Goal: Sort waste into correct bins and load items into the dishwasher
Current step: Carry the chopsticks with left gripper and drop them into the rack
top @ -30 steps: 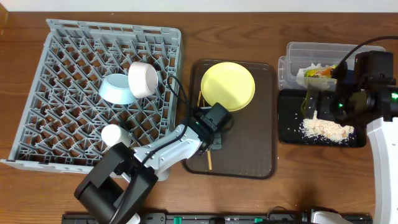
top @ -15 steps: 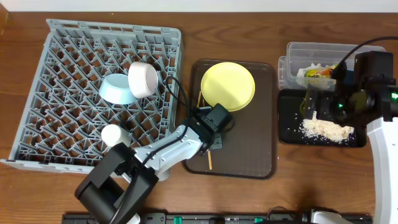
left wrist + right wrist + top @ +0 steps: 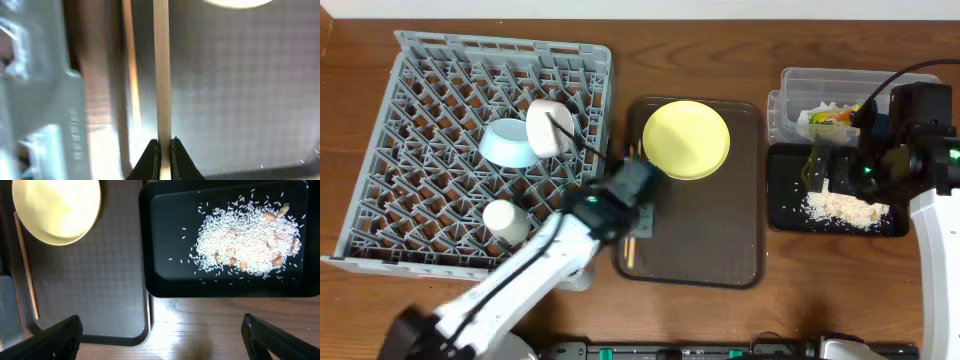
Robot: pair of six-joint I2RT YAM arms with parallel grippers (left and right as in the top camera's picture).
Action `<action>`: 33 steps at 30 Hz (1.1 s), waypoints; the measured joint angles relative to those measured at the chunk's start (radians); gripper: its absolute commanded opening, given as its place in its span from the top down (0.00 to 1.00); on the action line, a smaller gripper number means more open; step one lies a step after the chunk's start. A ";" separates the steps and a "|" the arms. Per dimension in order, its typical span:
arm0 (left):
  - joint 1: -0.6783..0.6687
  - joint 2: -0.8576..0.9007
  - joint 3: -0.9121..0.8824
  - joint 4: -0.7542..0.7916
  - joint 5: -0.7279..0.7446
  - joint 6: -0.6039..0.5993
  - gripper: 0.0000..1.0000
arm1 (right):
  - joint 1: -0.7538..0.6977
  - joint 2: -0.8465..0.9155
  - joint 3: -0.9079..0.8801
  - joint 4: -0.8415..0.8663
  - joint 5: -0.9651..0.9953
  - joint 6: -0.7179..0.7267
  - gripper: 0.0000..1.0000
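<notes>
My left gripper (image 3: 632, 222) is shut on a thin wooden chopstick (image 3: 630, 252) over the left edge of the brown tray (image 3: 710, 250). In the left wrist view the fingers (image 3: 161, 146) pinch that chopstick (image 3: 161, 65), and a second chopstick (image 3: 131, 100) lies beside it. The yellow plate (image 3: 686, 139) sits at the tray's far end. The light blue bowl (image 3: 507, 142) and white bowl (image 3: 550, 127) are in the grey dish rack (image 3: 420, 90). My right gripper (image 3: 162, 335) is open and empty over the near edge of the black tray (image 3: 785, 215), which holds the rice scraps (image 3: 845, 208).
The clear tub (image 3: 820, 80) behind the black tray holds the crumpled wrapper (image 3: 832, 114). A small white cup (image 3: 506, 220) stands in the rack's near part. The right wrist view shows the rice (image 3: 245, 235), the plate (image 3: 56, 207) and a chopstick (image 3: 26, 265).
My left arm has swung left, carrying the chopstick from the tray's near left part toward its left edge by the rack. The right arm has not moved.
</notes>
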 measured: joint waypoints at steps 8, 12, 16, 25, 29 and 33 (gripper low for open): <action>0.259 -0.133 0.054 -0.045 0.034 0.333 0.94 | 0.000 0.000 0.000 0.000 -0.002 0.000 0.01; 0.313 -0.130 0.054 -0.051 0.046 0.420 0.94 | 0.000 0.000 0.000 0.000 -0.002 0.000 0.01; 0.363 -0.101 0.054 -0.052 0.050 0.477 0.94 | 0.000 0.000 0.000 0.000 -0.002 0.000 0.01; 0.413 0.036 0.057 -0.055 0.034 0.504 0.41 | 0.000 0.000 0.000 0.000 -0.002 0.000 0.01; 0.405 -0.027 0.091 -0.057 0.043 0.502 0.41 | 0.000 0.000 0.000 0.001 -0.002 0.000 0.01; 0.373 -0.113 0.110 -0.048 0.079 0.443 0.41 | 0.000 0.000 0.000 0.001 -0.002 0.000 0.01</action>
